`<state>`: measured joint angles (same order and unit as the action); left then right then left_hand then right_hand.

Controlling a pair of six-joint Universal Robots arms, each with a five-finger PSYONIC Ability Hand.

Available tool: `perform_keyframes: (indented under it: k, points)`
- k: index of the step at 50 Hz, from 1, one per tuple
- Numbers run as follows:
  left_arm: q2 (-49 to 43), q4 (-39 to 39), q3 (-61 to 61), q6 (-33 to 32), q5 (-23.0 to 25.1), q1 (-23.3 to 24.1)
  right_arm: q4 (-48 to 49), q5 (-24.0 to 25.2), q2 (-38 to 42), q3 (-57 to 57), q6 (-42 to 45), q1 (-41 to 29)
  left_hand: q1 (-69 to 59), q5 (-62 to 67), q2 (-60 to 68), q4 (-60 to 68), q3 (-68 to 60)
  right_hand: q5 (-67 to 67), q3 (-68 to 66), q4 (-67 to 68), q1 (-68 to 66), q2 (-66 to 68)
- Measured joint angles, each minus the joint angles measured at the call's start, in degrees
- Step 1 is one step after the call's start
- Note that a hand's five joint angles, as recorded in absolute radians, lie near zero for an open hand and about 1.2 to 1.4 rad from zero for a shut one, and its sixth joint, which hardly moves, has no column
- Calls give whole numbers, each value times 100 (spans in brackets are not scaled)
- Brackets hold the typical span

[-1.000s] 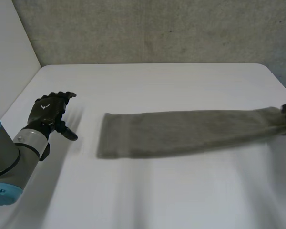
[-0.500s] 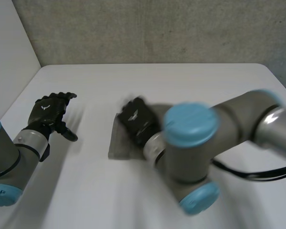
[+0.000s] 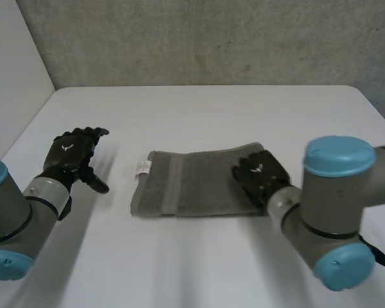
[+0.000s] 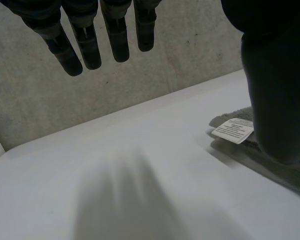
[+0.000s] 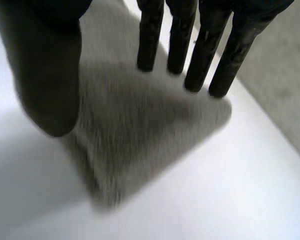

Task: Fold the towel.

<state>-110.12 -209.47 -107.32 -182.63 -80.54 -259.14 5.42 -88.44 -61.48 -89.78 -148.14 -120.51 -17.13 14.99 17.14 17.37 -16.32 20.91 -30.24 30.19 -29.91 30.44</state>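
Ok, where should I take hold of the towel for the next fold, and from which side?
Probably the end of the towel away from the label, where the fold seems to lie. Come from the right with the open right hand, which is over that end, and pinch both layers.

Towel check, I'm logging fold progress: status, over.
Left hand open, beside towel, apart from it. Right hand open over towel's other end. Towel flat on table, label toward left hand. Nothing in the way.
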Motion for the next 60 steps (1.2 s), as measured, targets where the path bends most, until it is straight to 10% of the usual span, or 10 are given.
perform_keyframes:
  k: [11, 23, 39, 48, 60]
  points:
    - [-10, -97, -93, -1, -2, 115, 583, 299, 36, -809, 14, 899, 0, 0, 0, 0, 0, 4497, -4539, 4563, -4083, 4138]
    - [126, -107, -59, 4, -18, 223, 567, 275, -611, -595, 60, 917, 54, -80, -85, -86, 61, 4522, -4584, 4608, -4329, 4138]
    - [528, -38, 759, 635, -259, 643, 103, 328, 709, 1406, 1196, -1987, 57, -80, -85, -86, 69, 4522, -4585, 4608, -4383, 4184]
    - [421, -38, 1003, 1375, -605, 889, -83, 290, 925, 1635, 881, -2253, 57, -71, -84, -85, 69, -1577, 1300, -1286, 1306, -1446]
    - [-188, 86, 1134, 1423, -611, 1545, -114, 136, 10, 872, -1006, -1146, 57, -46, -83, -85, 69, -1753, 1651, -1579, 1657, -1657]
